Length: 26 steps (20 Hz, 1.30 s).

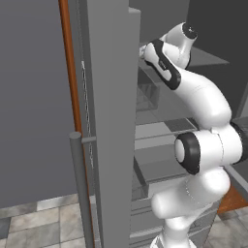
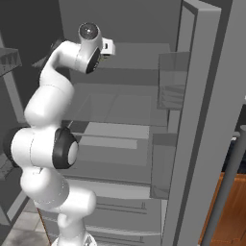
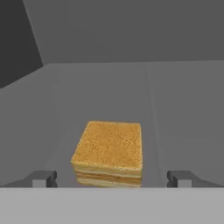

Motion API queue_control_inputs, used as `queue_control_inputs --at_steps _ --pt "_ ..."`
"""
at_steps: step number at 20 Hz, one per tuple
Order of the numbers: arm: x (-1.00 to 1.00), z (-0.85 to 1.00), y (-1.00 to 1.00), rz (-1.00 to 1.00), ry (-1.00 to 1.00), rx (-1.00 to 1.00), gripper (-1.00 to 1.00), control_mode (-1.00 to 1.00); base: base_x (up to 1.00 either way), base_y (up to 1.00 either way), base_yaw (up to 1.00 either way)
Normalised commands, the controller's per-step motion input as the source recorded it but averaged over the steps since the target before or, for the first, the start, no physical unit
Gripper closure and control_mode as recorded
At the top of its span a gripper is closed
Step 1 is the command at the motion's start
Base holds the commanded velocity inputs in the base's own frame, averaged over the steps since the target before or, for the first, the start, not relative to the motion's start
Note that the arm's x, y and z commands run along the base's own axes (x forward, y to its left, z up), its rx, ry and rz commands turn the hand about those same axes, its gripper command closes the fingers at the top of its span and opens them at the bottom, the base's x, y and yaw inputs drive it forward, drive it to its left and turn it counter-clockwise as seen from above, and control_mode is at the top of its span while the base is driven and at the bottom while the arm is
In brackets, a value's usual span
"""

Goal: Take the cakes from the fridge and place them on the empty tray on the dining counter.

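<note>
1. I had the gripper (image 3: 111,179) spread wide, holding nothing, inside the fridge (image 1: 111,121).
2. The orange-tan cake (image 3: 109,153) sat on a shelf between the fingertips (image 3: 41,178), ungrasped.
3. I judged everything remained: grasping, carrying, placing.

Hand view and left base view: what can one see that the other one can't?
The hand view alone shows the orange-tan square cake sitting on a grey shelf, between the tips of the open end effector. The left base view alone shows the white arm reaching into the fridge, plus the open fridge door with its bar handle. Both show the grey fridge inside.
</note>
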Motion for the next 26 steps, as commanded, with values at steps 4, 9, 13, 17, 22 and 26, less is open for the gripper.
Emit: queue_control_inputs --at_steps 4,9,13,17,22,26 --pt "0.54 -0.08 0.00 0.00 0.02 0.00 -1.00 -1.00 0.00 0.00 0.00" --pt "0.48 -0.05 0.04 0.00 0.01 0.00 -1.00 -1.00 0.00 0.00 0.00" --pt "0.39 -0.09 0.11 0.00 0.00 0.00 -1.00 -1.00 0.00 0.00 0.00" --pt "0.20 -0.06 0.13 0.00 0.01 0.00 1.00 -1.00 0.00 0.00 0.00" --pt "0.00 -0.01 0.00 0.00 0.00 0.00 1.00 -1.00 0.00 0.00 0.00" --pt "0.00 -0.03 0.00 0.00 0.00 0.00 1.00 -1.00 0.00 0.00 0.00"
